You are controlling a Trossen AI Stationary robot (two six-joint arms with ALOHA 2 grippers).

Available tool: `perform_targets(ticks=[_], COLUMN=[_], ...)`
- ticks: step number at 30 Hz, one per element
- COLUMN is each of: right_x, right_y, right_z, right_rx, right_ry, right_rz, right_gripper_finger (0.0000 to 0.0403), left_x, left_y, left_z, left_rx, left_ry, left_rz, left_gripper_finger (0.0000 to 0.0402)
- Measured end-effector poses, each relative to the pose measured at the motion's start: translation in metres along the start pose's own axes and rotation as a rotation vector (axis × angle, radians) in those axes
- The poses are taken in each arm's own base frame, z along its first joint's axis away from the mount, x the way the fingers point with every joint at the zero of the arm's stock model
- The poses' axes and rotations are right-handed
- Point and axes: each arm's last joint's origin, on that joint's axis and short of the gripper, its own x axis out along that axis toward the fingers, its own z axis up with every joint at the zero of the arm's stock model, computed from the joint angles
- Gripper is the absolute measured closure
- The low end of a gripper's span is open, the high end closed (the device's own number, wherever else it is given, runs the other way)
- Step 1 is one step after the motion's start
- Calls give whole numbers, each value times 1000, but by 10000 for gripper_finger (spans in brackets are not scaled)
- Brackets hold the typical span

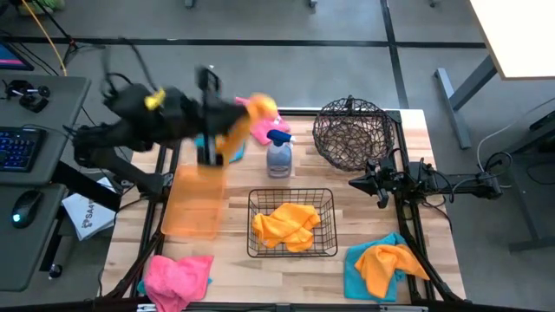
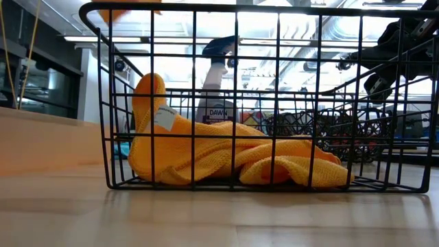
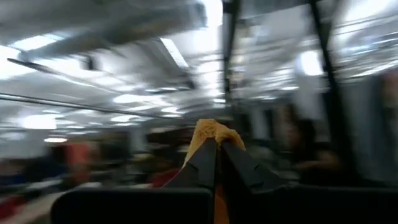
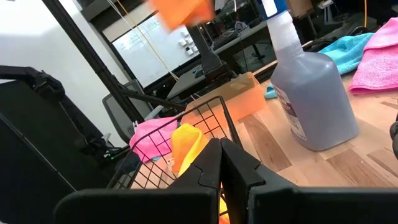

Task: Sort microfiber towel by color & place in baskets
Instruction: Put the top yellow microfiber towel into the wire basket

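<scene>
My left gripper [image 1: 214, 126] is raised above the table's far left part, over the translucent orange tray [image 1: 192, 208], and is shut on an orange towel [image 1: 229, 137]. More orange towels [image 1: 286, 225] lie in the black rectangular wire basket [image 1: 292, 195]. The round wire basket [image 1: 351, 132] stands at the far right. A pink towel [image 1: 263, 115] and a teal one [image 1: 232, 156] lie by the far edge. Another pink towel [image 1: 178, 277] lies near left. An orange towel on a teal one [image 1: 381, 267] lies near right. My right gripper [image 1: 354, 182] hovers shut, right of the rectangular basket. My left gripper [image 3: 217, 146] pinches the orange towel between its two shut fingers; a small bunch of cloth [image 3: 214, 130] sticks out past the fingertips. The towel is lifted clear of the table and hangs below the gripper [image 1: 229, 137]. Edge or fold, I cannot tell.
A grey spray bottle with a blue trigger [image 1: 279, 154] stands between the far towels and the rectangular basket. A black frame rail [image 1: 408, 217] runs along the table's right side. A desk with keyboard and mouse [image 1: 22, 147] stands left of the table.
</scene>
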Motion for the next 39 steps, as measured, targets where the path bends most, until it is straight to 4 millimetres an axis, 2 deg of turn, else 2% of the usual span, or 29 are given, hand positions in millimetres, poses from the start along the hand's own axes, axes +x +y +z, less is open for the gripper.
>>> perform_targets(ticks=[4,7,10,16,20,25,28,31,35,39], right_x=[0,0,0,0,0,0,0,0,0,0], right_y=[0,0,0,0,0,0,0,0,0,0], right_z=[0,0,0,0,0,0,0,0,0,0], right_rx=[0,0,0,0,0,0,0,0,0,0], right_ry=[0,0,0,0,0,0,0,0,0,0], right_rz=[0,0,0,0,0,0,0,0,0,0], right_gripper_finger=[402,402,402,402,402,402,402,402,402,402], left_x=[23,40,52,62,60,46,31,15,1,-6], left_y=[-35,-58,-69,-75,-68,-61,-58,-52,-55,-69], left_z=[-30,-61,-86,-129,-158,-157,-156,-163,-189,-226], left_rx=[-111,-159,-194,-230,-285,-356,-329,-285,-306,-384], left_ry=[36,110,172,260,309,323,387,463,524,566], left_rz=[-218,-296,-351,-451,-422,-426,-403,-307,-226,-195], left_gripper_finger=[401,401,401,401,401,401,401,401,401,401])
